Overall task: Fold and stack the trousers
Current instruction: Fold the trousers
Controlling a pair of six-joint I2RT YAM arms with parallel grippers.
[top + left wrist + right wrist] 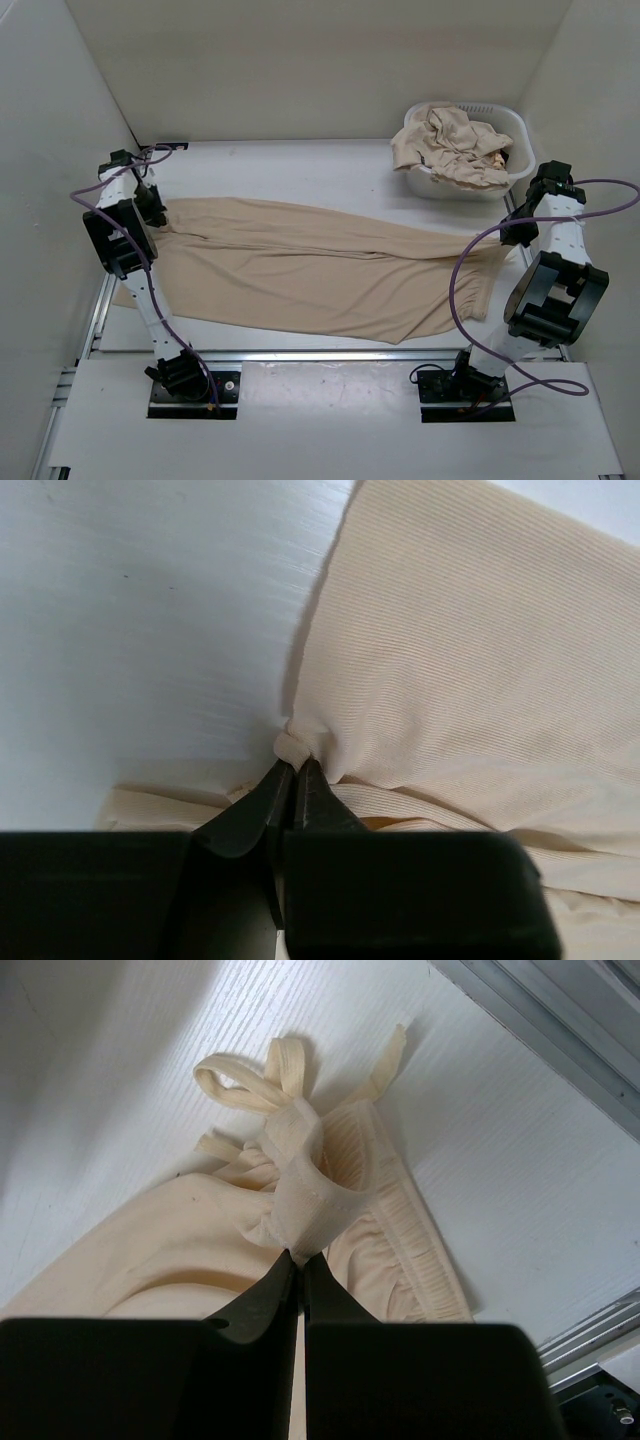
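Your left gripper (295, 767), far from the basket (516, 130), and right gripper (300, 1257), beside it, clamp the trousers (300, 265) at both ends, so folding likely needs one end carried over.

The trousers (300, 265) lie across the table (300, 170), left to right (basket (440, 187) behind, far right corner).

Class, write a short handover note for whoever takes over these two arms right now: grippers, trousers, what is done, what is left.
Left gripper: shut on a pinch of the trousers at their left end.
Right gripper: shut on the waistband beside the drawstring, at the right end.
Trousers: laid out lengthwise across the table, folded one leg over the other.
Basket, far right corner: holds more crumpled beige cloth.
Done: both ends gripped.
Left: fold further, then stack.
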